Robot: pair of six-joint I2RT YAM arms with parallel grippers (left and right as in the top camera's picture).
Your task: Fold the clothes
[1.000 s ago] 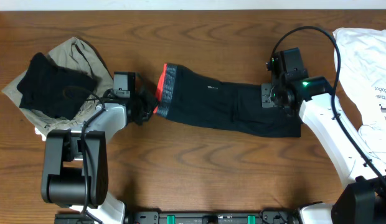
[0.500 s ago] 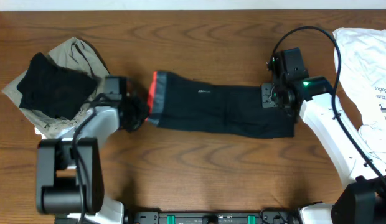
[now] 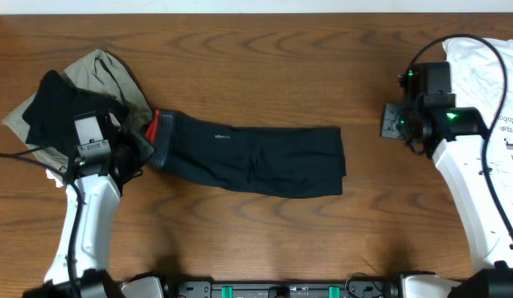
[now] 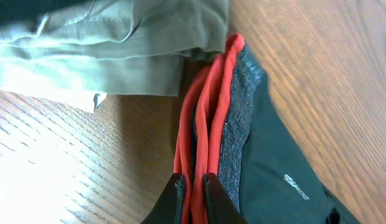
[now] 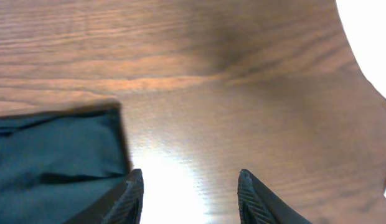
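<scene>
The long black trouser-like garment (image 3: 256, 157) lies flat across the middle of the table, its grey waistband with coral-red edge (image 3: 155, 128) at the left end. My left gripper (image 3: 139, 141) is shut on that red-edged waistband (image 4: 208, 124), the fingertips (image 4: 193, 182) pinching the red folds. My right gripper (image 3: 395, 124) is open and empty over bare wood, apart from the garment's right end (image 5: 56, 149); its fingers (image 5: 190, 180) frame the table surface.
A pile with a plain black folded garment (image 3: 62, 112) on olive cloth (image 3: 103, 70) sits at the left, touching the waistband; the olive cloth shows in the left wrist view (image 4: 106, 43). A white printed garment (image 3: 488, 74) lies at the right edge.
My left gripper pulled the waistband leftward, dragging the whole garment toward the pile. My right gripper moved away from the garment's right end, right and up.
</scene>
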